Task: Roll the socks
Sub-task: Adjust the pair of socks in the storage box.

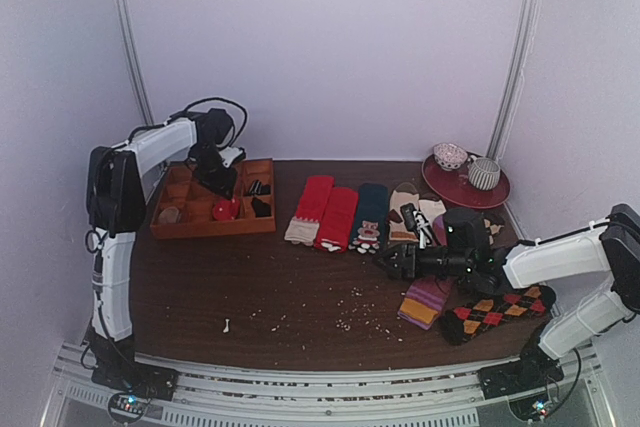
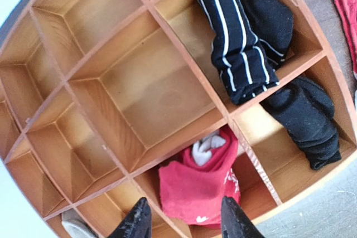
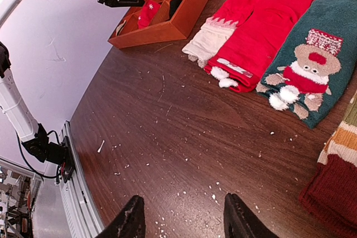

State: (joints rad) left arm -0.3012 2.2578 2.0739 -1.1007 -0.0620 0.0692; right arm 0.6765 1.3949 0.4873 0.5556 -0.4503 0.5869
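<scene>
**Red bundle seen in tray, both grippers spread**

The socks (image 1: pixel 225 209) (image 2: pixel 195 185) (image 3: pixel 149 12) are seen rolled into a small red bundle, with a bit of white showing at its top. The bundle is lodged in a near-row compartment of the wooden tray (image 1: pixel 215 229) (image 2: pixel 167 37), at the far left of the bench (image 1: pixel 300 287). A black bundle (image 2: pixel 307 118) is held in the next compartment, and a striped roll (image 2: pixel 237 43) in the one behind that.

The left gripper (image 1: pixel 215 182) (image 2: pixel 187 224) is held over the tray with its fingers spread, one on each side of the red bundle. Whether the bundle is touched cannot be told.

The right gripper (image 1: pixel 392 265) (image 3: pixel 184 224) is likewise spread wide with nothing between its fingers, low over bare, crumb-strewn wood. Two flat red socks (image 1: pixel 325 212) (image 3: pixel 256 26) and a green bear sock (image 1: pixel 370 215) (image 3: pixel 312 59) are laid side by side near it.
</scene>
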